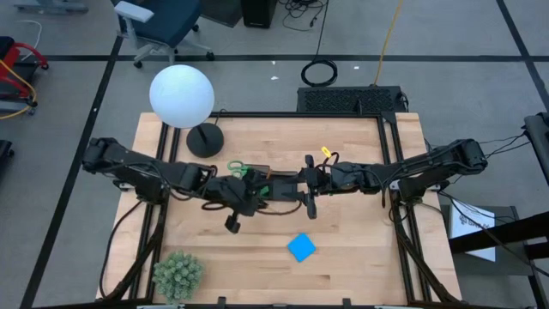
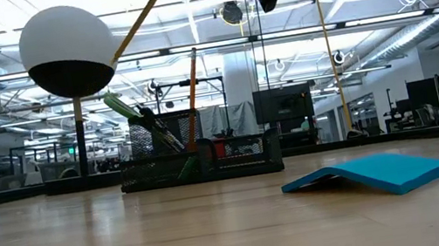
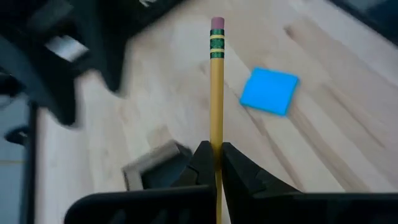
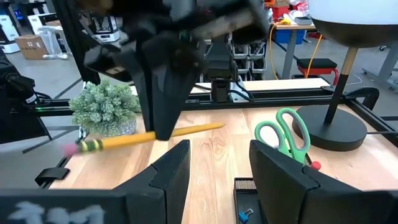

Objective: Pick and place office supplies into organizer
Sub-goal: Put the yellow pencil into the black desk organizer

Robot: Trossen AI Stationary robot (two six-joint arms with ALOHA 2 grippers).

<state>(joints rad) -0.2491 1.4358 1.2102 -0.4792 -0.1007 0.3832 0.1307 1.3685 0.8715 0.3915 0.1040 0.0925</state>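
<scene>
one blue pad (image 2: 367, 174), one clamped pencil (image 3: 216, 99)

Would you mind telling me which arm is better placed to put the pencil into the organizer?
Probably the left: its hand is shut on the pencil above the organizer. The right hand is open and empty.

A robotics lab or workshop: open hall with ceiling strip lights (image 2: 190, 48), taped concrete floor (image 1: 69, 94), loose cables (image 1: 319, 72), office chair (image 1: 163, 26), stacked boxes (image 4: 34, 43).
</scene>
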